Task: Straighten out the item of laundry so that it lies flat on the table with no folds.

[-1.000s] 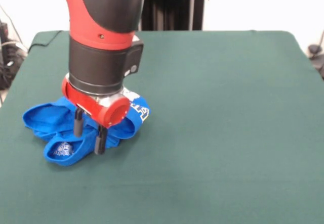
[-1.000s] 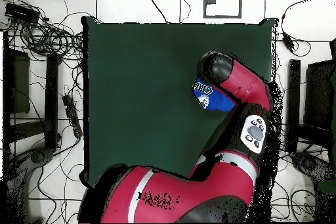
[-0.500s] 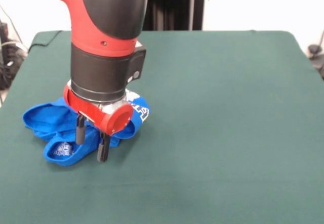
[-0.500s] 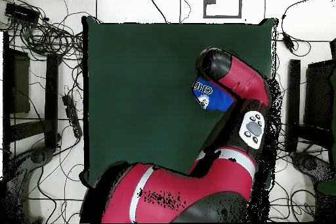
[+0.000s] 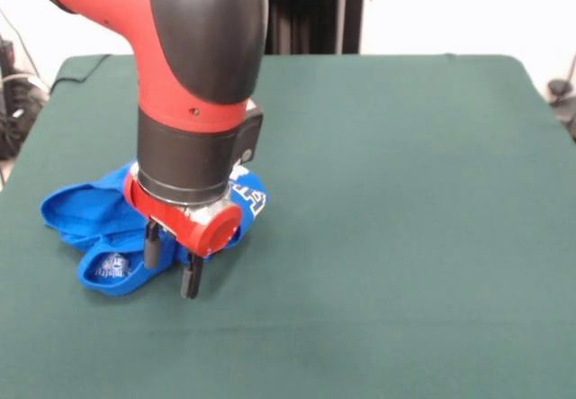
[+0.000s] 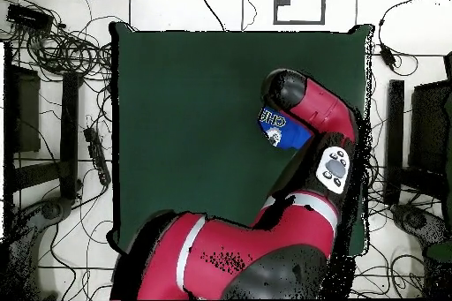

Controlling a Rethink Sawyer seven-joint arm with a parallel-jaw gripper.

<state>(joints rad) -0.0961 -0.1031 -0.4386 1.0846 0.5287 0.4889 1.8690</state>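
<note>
Bench (image 5: pixel 405 237) nearest me is bare dark green cloth. Next back, end effector (image 5: pixel 171 262) hangs at the shirt's near edge, two black fingers (image 5: pixel 190 279) pointing down with a clear gap between them, nothing gripped; one tip sits over the blue fabric, the other over the green cloth just beside it. Can't tell if the tips touch the surface. Item of laundry (image 5: pixel 94 219), the blue T-shirt, is bunched in a heap on the bench's left side from where I stand, folds piled up, white lettering showing at its right end, small round print on the near lobe. Red and black arm (image 5: pixel 193 84) rises above it, covering the heap's middle.
</note>
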